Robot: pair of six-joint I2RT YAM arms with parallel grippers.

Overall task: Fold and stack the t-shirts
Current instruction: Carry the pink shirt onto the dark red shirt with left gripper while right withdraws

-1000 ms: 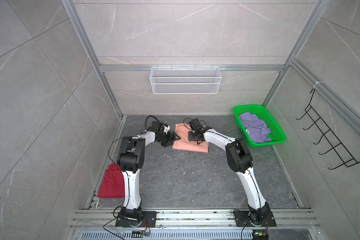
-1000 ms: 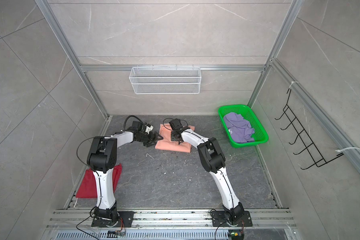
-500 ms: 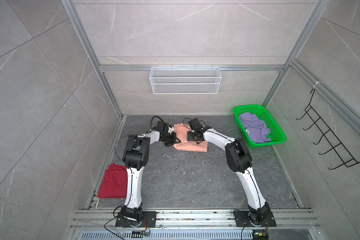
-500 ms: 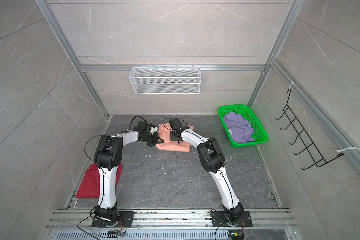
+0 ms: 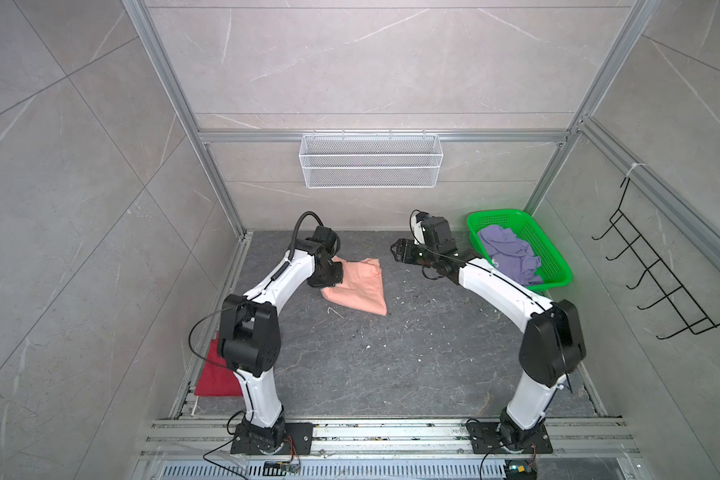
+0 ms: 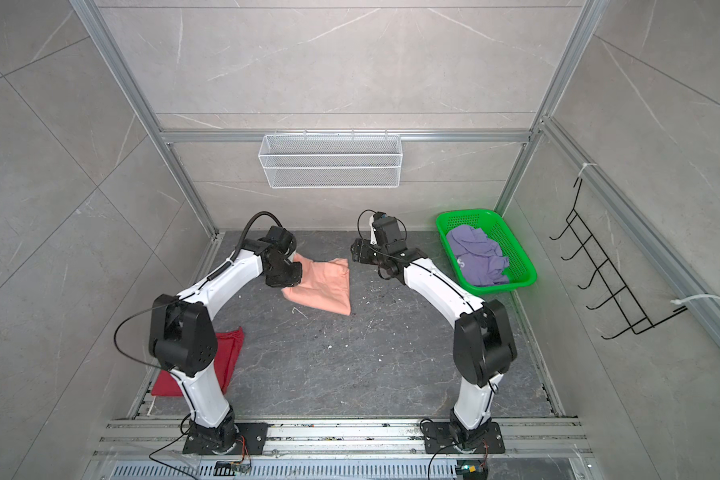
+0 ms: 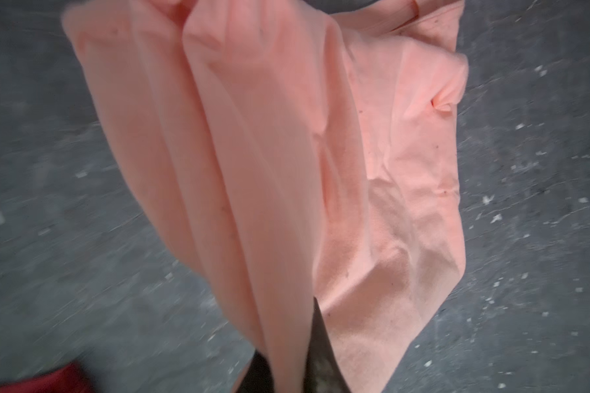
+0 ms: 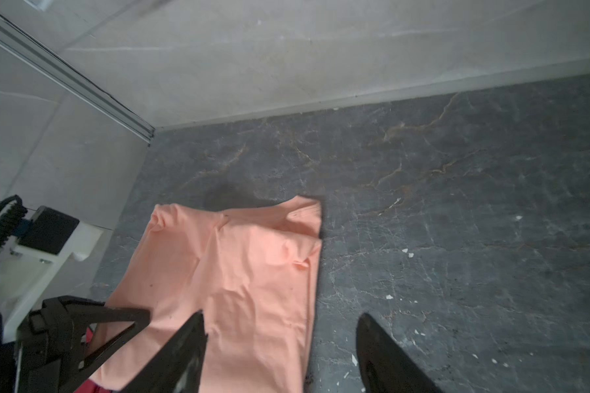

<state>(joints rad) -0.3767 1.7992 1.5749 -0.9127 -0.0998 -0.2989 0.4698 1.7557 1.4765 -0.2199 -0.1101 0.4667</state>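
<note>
The left gripper (image 7: 286, 369) is pinching the peach tee (image 7: 286, 153), its fingers (image 7: 321, 354) closing tight on a gathered edge (this wrist view is blurring, and only the fingertips are showing). In both top views the wrist is covering that grip. From there the tee is spreading away toward the middle of the floor (image 5: 391, 365). How much of it is hanging clear I cannot tell. The right gripper (image 5: 395, 249) is standing wide and empty, clear of the tee's far corner. The left arm (image 5: 250, 332) is hiding part of the red tee (image 5: 215, 374), which is lying beside its base. The purple tee (image 5: 508, 257) is lying crumpled in the basket (image 5: 499, 213).
</note>
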